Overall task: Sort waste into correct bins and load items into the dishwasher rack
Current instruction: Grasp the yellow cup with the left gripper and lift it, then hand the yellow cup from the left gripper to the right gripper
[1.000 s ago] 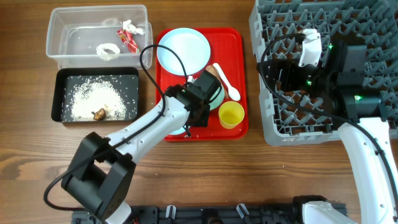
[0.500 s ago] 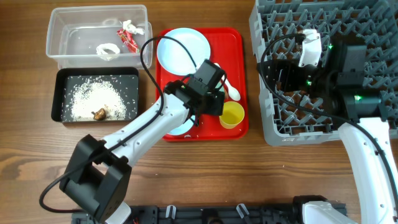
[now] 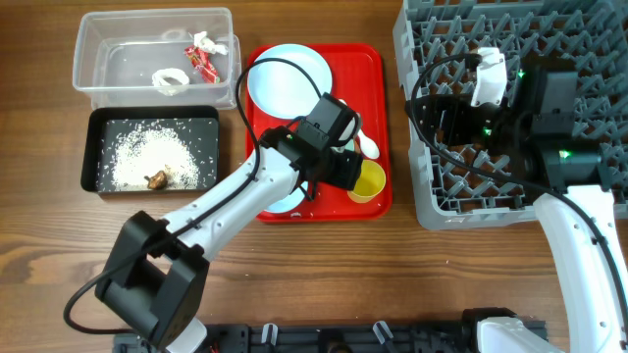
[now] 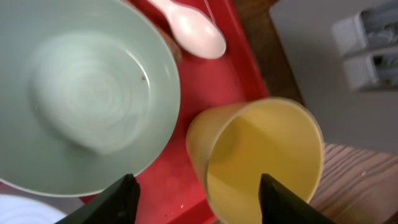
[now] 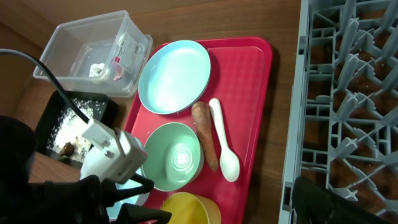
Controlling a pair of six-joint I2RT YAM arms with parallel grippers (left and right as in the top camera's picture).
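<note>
Left gripper (image 4: 198, 198): jaws spread, straddling the wall of the yellow cup (image 4: 264, 158) on the side nearest the pale bowl (image 4: 87, 93). One finger is over the inside, one outside. The cup stands upright on the red tray (image 4: 214, 87), just beside that bowl.

Judged light, thin-walled, smooth plastic that may flex or tip under a hard pinch. Best hold is the rim wall.

Right gripper (image 3: 442, 116) hovers over the dishwasher rack (image 3: 589, 39); its jaws are spread wide.
</note>
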